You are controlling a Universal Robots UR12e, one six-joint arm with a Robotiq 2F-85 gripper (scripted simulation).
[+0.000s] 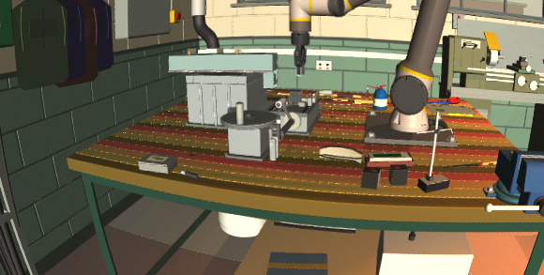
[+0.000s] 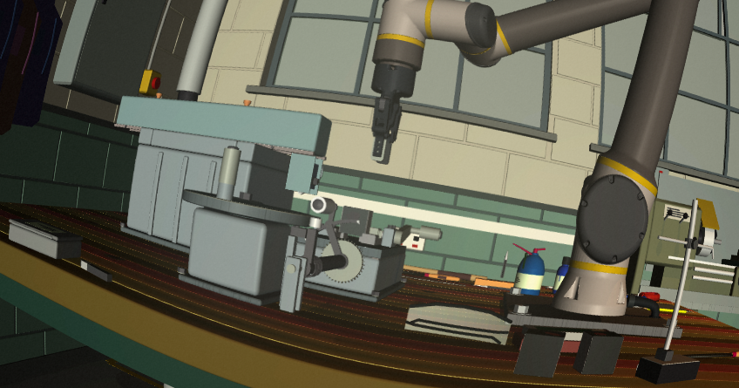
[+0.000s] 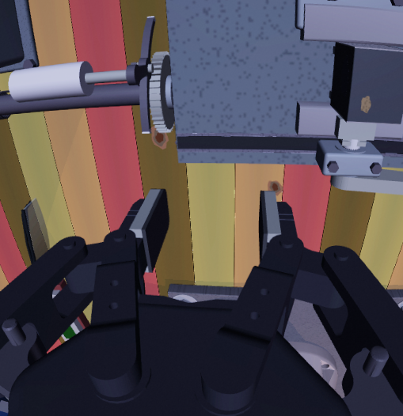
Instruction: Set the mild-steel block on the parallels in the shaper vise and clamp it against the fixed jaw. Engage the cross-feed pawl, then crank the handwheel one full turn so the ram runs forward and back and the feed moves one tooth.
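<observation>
The shaper vise (image 1: 304, 105) (image 2: 381, 239) sits on the grey table (image 3: 246, 67) below my gripper, and a dark steel block (image 3: 369, 89) (image 2: 357, 222) rests in it beside the vise screw bracket (image 3: 349, 160). My gripper (image 1: 299, 71) (image 2: 381, 156) (image 3: 212, 213) hangs high above the vise, open and empty. The feed ratchet wheel (image 3: 161, 93) (image 2: 346, 266) and its pawl lever (image 3: 145, 75) are at the table's end. The handwheel (image 1: 248, 118) (image 2: 249, 210) with its upright handle (image 1: 239, 110) stands in front of the ram (image 1: 222, 62).
Behind the shaper runs a tiled wall with windows, and a lathe (image 1: 492, 70) stands at the right. The arm's base (image 1: 410, 124) is right of the vise. A spray bottle (image 1: 380, 97), dark blocks (image 1: 384, 175), an indicator stand (image 1: 434, 156) and a blue bench vise (image 1: 520, 175) lie around.
</observation>
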